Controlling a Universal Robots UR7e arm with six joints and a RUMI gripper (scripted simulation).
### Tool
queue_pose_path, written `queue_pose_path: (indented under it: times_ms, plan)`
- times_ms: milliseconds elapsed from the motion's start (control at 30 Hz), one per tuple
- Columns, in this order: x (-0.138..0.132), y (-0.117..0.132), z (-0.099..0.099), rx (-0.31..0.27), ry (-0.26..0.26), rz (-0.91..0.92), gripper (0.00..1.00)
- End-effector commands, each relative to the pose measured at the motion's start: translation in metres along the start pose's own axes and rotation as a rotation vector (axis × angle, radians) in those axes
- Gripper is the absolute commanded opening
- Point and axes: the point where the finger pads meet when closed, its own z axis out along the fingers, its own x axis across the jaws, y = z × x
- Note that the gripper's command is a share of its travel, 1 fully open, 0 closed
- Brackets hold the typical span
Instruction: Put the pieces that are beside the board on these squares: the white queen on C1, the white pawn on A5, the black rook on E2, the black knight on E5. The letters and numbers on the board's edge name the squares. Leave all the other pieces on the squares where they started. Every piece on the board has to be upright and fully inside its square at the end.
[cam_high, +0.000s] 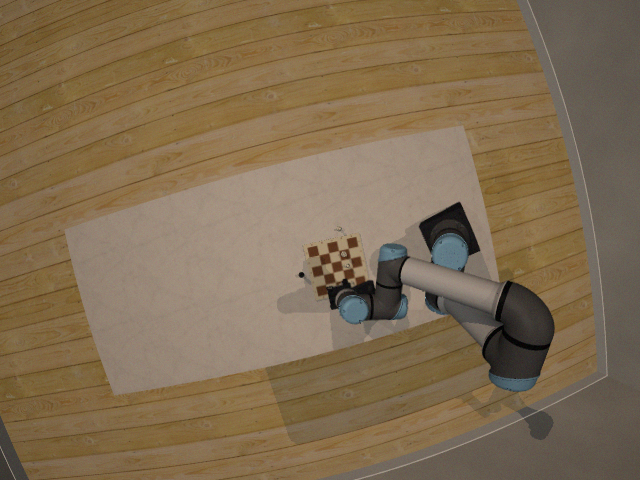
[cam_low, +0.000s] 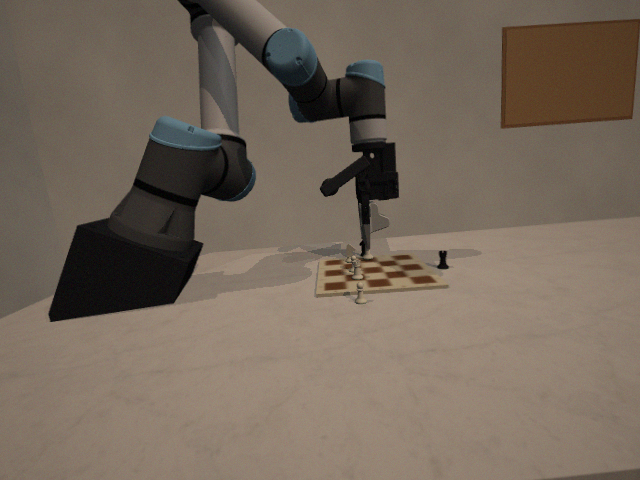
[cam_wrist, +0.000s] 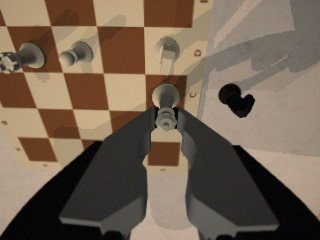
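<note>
White queen (cam_wrist: 165, 106) in hand (cam_wrist: 165, 121), black knight (cam_wrist: 236, 98) beside board (cam_wrist: 90, 75)

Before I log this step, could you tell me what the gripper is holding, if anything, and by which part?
The gripper is shut on a white piece, likely the white queen, its fingers pinching it near the top, below the head.

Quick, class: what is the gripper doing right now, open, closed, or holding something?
Gripper: closed on a white chess piece, gripped by its top, low over the board's edge row by the letter C.
</note>
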Motion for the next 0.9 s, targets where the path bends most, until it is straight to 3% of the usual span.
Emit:
queue_pose_path:
  times_ms: [0, 867]
  plan:
    - [0.0005, -0.0002, 0.0006, 0.001, 0.0, -0.001, 0.0]
    - [0.0006, -0.0005, 0.0046, 0.001, 0.001, -0.001, 0.0]
